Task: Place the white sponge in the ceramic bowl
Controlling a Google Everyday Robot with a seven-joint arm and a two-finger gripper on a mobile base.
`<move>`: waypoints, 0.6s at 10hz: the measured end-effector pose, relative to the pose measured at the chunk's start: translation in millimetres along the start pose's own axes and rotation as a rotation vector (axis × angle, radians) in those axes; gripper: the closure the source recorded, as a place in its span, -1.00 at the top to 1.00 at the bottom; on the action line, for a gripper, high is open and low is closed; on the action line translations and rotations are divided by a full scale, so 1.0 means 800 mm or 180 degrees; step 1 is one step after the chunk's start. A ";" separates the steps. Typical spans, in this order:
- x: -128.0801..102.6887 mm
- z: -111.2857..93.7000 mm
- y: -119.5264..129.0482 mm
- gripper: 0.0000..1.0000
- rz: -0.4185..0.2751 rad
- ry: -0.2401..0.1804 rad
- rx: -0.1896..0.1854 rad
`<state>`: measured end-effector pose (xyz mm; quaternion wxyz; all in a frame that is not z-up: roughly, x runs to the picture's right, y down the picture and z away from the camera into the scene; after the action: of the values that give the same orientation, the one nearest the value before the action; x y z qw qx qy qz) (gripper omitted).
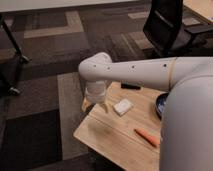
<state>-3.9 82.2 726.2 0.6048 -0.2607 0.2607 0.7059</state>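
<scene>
The white sponge (123, 106) lies flat on the wooden table (115, 137), near its middle. The ceramic bowl (160, 104), dark blue, stands to the sponge's right; my white arm (150, 74) hides most of it. My gripper (95, 103) hangs down from the wrist over the table's left edge, a short way left of the sponge and apart from it. It holds nothing that I can see.
An orange stick-like object (146, 137) lies near the table's front. A small black object (130, 86) lies at the table's back edge. A black office chair (167, 27) stands behind the table. Carpeted floor lies to the left.
</scene>
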 end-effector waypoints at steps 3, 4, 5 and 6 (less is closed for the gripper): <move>-0.040 -0.012 -0.052 0.30 0.0199 -0.0201 0.0103; -0.054 -0.018 -0.078 0.30 0.0386 -0.0284 0.0186; -0.056 -0.019 -0.084 0.30 0.0422 -0.0290 0.0206; -0.054 -0.018 -0.079 0.30 0.0407 -0.0279 0.0201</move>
<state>65.3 49.4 741.7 0.5772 -0.1932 0.2722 0.7452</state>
